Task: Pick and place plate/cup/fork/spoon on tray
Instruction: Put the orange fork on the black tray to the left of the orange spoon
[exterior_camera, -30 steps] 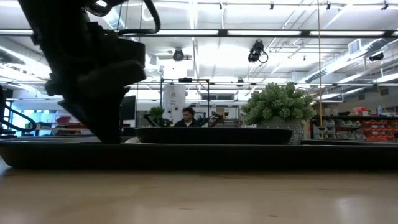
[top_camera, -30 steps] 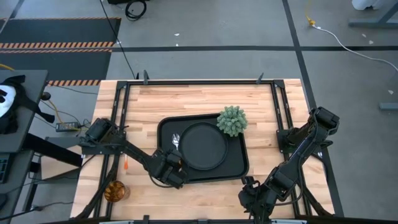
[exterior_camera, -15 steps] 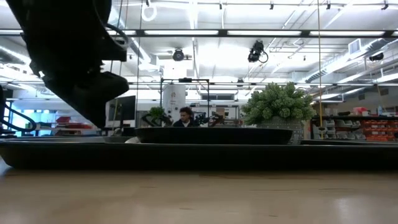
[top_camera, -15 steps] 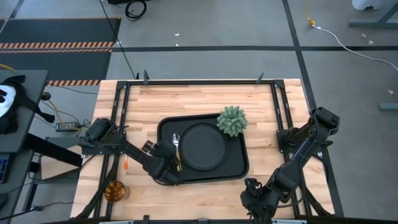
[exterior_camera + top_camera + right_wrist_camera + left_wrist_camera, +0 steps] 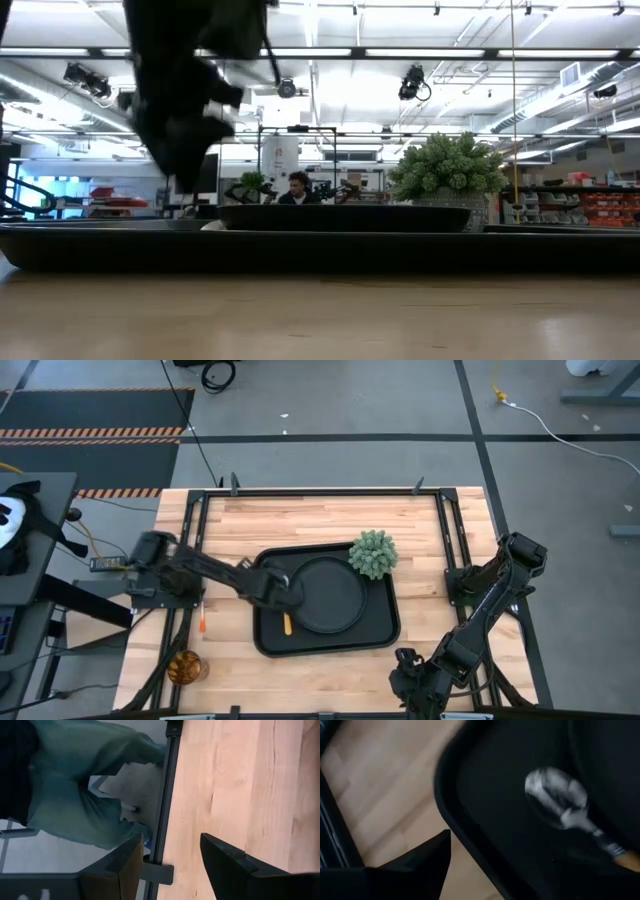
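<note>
On the wooden surface point(image 5: 330, 525) sits the tray point(image 5: 380, 635), and it carries most of the set. Its right and middle part holds the plate point(image 5: 335, 595), which lies flat with nothing on it. To the plate's left, inside the tray's rim, lies the spoon point(image 5: 287, 622); from above only its yellow-orange handle shows below the left arm, while the left wrist view shows its silver bowl point(image 5: 555, 802) resting on the tray floor just inside the rounded corner, the handle running away from it. A small green plant point(image 5: 373, 553) stands at the tray's far right corner, overlapping the plate's rim from above.

Outside the tray, the cup point(image 5: 183, 667) stands near the front left corner of the surface, well apart from everything in the tray. The fork point(image 5: 202, 623) lies on the wood between the cup and the tray's left edge, close to the table frame.

The left hand point(image 5: 278, 585) hangs over the tray's left part, above the bowl end of the spoon and beside the plate's left rim; its fingers stand apart and grip nothing, the spoon lying free beneath. In the low view it hangs clear above the tray point(image 5: 100, 245).

The right hand point(image 5: 412, 682) waits at the front right edge of the surface, near the frame, well apart from the tray; its fingers point(image 5: 227, 862) are parted with nothing between them, bare wood ahead
</note>
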You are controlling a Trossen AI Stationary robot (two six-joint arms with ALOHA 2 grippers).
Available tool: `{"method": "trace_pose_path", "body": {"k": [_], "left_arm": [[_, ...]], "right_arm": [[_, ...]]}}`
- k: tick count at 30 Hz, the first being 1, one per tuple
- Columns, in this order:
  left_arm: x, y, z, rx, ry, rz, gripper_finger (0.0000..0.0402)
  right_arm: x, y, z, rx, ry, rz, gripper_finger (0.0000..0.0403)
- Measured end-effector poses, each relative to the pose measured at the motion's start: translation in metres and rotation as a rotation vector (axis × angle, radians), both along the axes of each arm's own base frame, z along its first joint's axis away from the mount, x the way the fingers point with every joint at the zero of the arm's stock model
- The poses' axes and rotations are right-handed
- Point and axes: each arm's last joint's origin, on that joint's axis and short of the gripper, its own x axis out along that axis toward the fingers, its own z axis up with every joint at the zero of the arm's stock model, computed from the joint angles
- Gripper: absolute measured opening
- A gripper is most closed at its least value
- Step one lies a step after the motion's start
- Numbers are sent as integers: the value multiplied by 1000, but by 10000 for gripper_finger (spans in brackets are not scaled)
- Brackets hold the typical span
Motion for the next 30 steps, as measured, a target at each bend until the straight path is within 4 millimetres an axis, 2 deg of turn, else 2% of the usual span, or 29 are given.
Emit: {"method": "trace_pose_path", "body": {"k": [5, 8, 11, 13, 17, 20, 24, 26, 28, 30], "left_arm": [[-18, 0, 43, 32, -185, 1, 284], [-35, -6, 59, 69, -231, 13, 284], [-60, -8, 69, 133, -158, 85, 284], [-75, -6, 72, 137, -68, 195, 284], [-84, -4, 52, -39, -98, 245, 284], [-88, -3, 19, -105, -79, 288, 283], [-109, 6, -22, -74, 33, 375, 283], [-121, 9, -33, -48, 51, 450, 283], [-119, 7, -38, -29, 23, 470, 283], [-118, 5, -34, 1, 3, 459, 283]], "right_arm": [[0, 0, 0, 1, 1, -3, 203], [0, 0, 0, 2, 1, -4, 203], [1, -1, 0, 1, 0, -5, 203], [1, -1, 0, 3, 0, -8, 203], [1, 0, 0, 3, -5, -10, 203], [2, -1, 0, -21, -36, -31, 203], [2, 0, 1, -9, -38, -66, 203], [1, 1, 1, 2, -30, -75, 203], [-1, 2, 1, 8, -23, -81, 203], [-1, 2, 1, 16, -24, -87, 203]]}}
